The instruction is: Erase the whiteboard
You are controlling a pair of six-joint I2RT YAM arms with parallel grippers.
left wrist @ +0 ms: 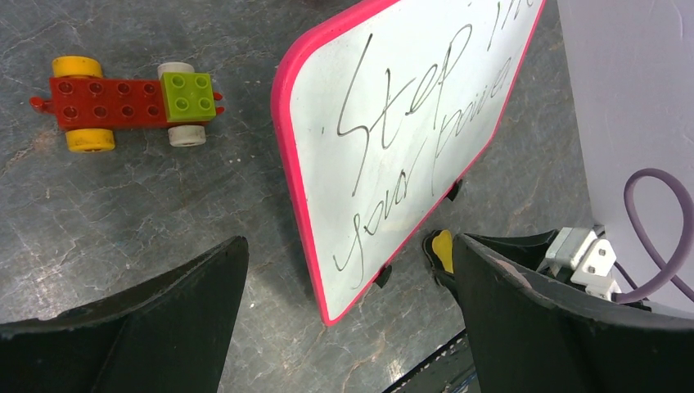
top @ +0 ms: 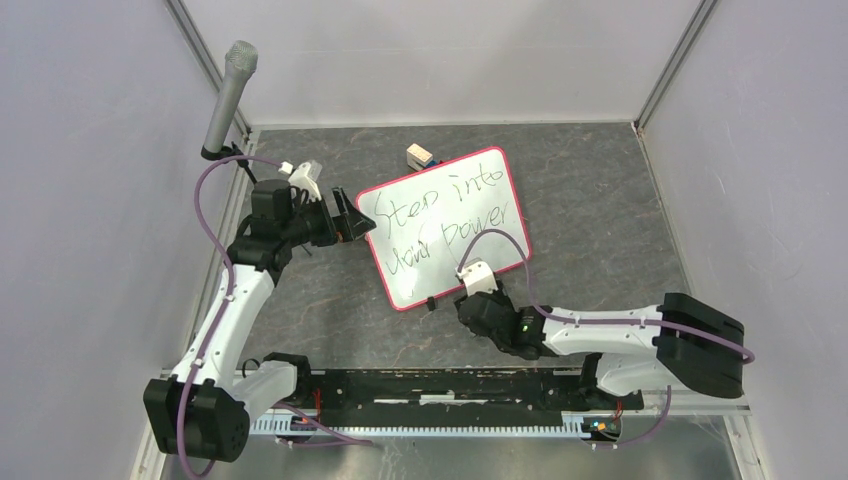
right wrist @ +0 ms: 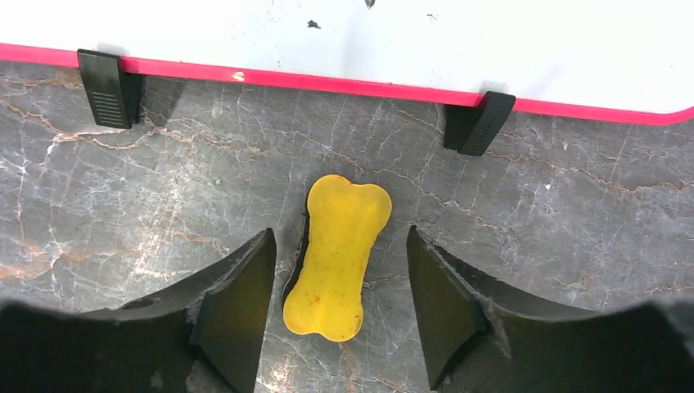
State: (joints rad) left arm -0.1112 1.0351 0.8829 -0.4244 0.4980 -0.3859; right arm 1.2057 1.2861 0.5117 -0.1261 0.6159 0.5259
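Note:
The whiteboard (top: 445, 225) lies flat mid-table, with a red-pink rim and black handwriting. It also shows in the left wrist view (left wrist: 409, 123) and, as its near edge with black clips, in the right wrist view (right wrist: 491, 49). My left gripper (top: 350, 222) is open and empty beside the board's left edge, its jaws wide apart above the board's corner (left wrist: 350, 246). My right gripper (top: 470, 298) is open just off the board's near edge. Its fingers (right wrist: 339, 236) straddle a yellow bone-shaped eraser (right wrist: 337, 258) lying on the table, with gaps on both sides. The eraser also shows in the left wrist view (left wrist: 442, 250).
A toy brick car (left wrist: 123, 102), red with a green block, sits on the table off the board's left edge. A microphone (top: 228, 95) stands at the far left. Grey walls enclose the dark marbled table (top: 600, 200).

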